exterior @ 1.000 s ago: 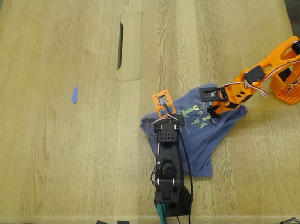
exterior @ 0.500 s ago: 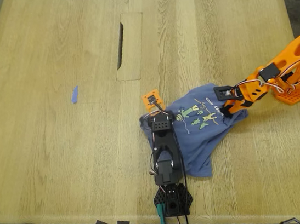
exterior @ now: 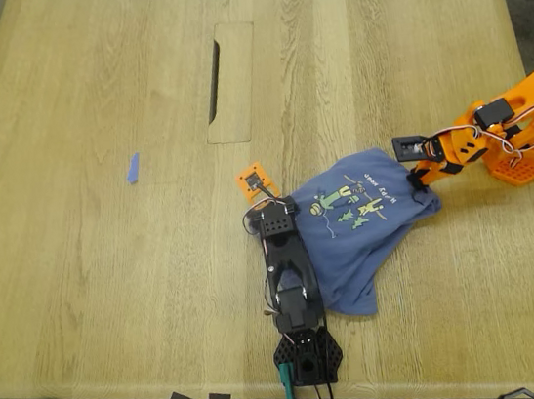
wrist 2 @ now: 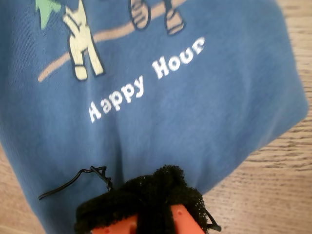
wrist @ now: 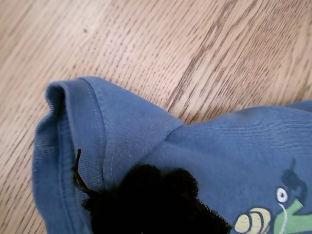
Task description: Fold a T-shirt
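Jaws on both grippers look closed and only resting on cloth, though neither wrist view shows the jaw line clearly. Black padded tips of my first gripper (wrist: 156, 200) sit pressed into the T-shirt (exterior: 360, 231) right beside a hemmed sleeve edge, no gap visible between the pads, fabric bunching up around them. My second gripper (wrist 2: 146, 204) has its pads together at the shirt's edge just past the white text, cloth running up to them. I read both as pressing on the shirt and sliding over it to smooth it, judged from the arms moving outward while the shirt's outline stays put.

Matching views: the black arm rests on the sleeve end at the exterior view's left of the shirt, so that's the first arm; the orange arm rests on the end at the exterior view's right, so that's the second.

Shirt lies on the wooden table (exterior: 110, 279), near the edge where the arm bases sit, toward the exterior view's right. It's crumpled: print side up, lying roughly between the two grippers, a loose lobe trailing toward the black arm's base.

Progress, my read: early. No clean fold line, no stacked layers, outline irregular. This looks like spreading or flattening. Left to do: lay it flat, then the actual folds.

Blue scrap of tape (exterior: 132, 168) sits well apart on the table.
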Tool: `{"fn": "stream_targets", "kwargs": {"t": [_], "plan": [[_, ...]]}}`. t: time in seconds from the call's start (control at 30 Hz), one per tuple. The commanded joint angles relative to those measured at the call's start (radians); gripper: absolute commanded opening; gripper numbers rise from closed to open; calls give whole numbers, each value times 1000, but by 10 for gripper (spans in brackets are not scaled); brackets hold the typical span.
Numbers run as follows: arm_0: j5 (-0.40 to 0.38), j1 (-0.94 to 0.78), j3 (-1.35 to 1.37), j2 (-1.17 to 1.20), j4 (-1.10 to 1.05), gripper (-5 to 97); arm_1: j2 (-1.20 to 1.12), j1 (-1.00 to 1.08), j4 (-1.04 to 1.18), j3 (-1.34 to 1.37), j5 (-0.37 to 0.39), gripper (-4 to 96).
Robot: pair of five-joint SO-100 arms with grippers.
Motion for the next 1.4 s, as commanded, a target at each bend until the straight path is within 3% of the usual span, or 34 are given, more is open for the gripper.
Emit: {"fn": "stream_targets", "kwargs": {"t": [0.0,0.3,0.7,1.03,1.37], "plan": [[-2,-15,-98,147,32,2,-44,28,2,-120,-11,1],[20,164,-176,275,170,0,-278,44,-26,-391,-21,1],[5,505,-179,250,201,0,-784,12,-183,-779,-25,1],[-5,371,48,206,31,0,-856,-31,-336,-667,-15,1],[-20,227,51,-3,-199,0,-787,-74,-399,-512,-3,1]]}}
